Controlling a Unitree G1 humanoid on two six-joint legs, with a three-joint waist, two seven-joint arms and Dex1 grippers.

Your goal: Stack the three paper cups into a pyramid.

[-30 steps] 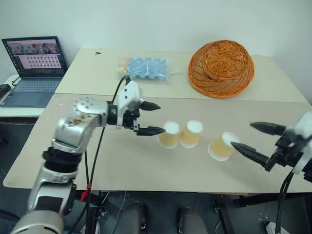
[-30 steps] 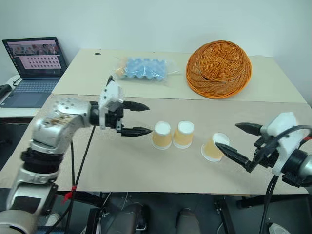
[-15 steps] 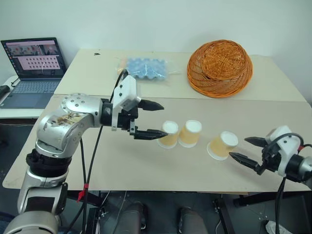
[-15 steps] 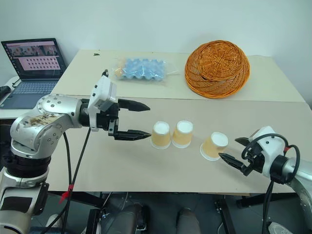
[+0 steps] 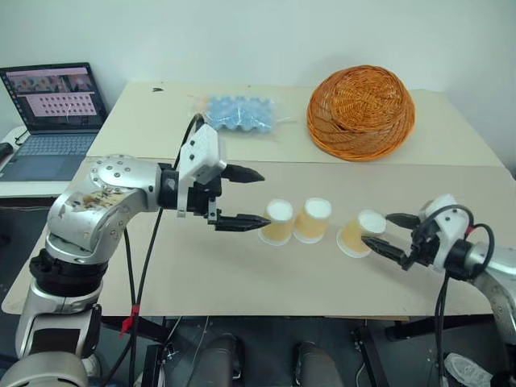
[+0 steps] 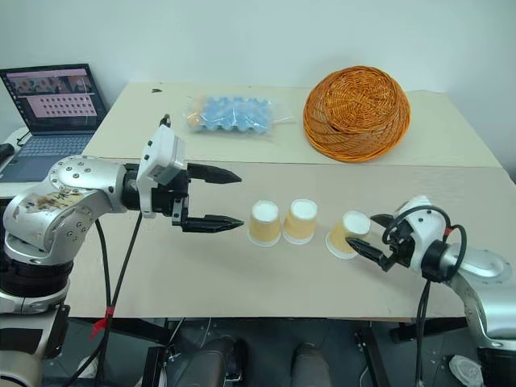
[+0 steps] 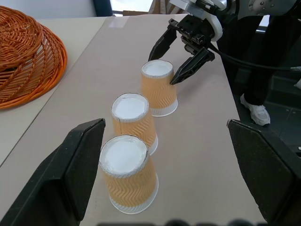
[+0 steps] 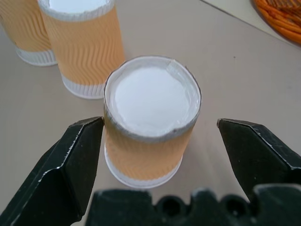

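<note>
Right gripper (image 6: 364, 236), jaws wide, brackets the third paper cup (image 6: 345, 234), one finger on each side of it and neither pressing, as far as I can tell. Left gripper (image 5: 251, 196), also spread and empty, hangs just left of the first cup (image 5: 277, 222), near it but not touching. Cups: three, all upside down on their rims, in a row across the middle of the near table (image 5: 242, 274); the first and the middle cup (image 5: 312, 220) stand side by side, touching or nearly so, and the third stands a little apart to their right. Progress, as I judge it: the base pair looks set; nothing is stacked yet, so the lift and placing of the third cup on top remain. Surface: two tan tabletops butted together. On the far table (image 5: 451, 137), a wicker basket (image 5: 360, 111) and a wrapped blue egg carton (image 5: 239, 114). Room: plain pale wall behind; an open laptop (image 5: 50, 117) on a side desk at far left.
</note>
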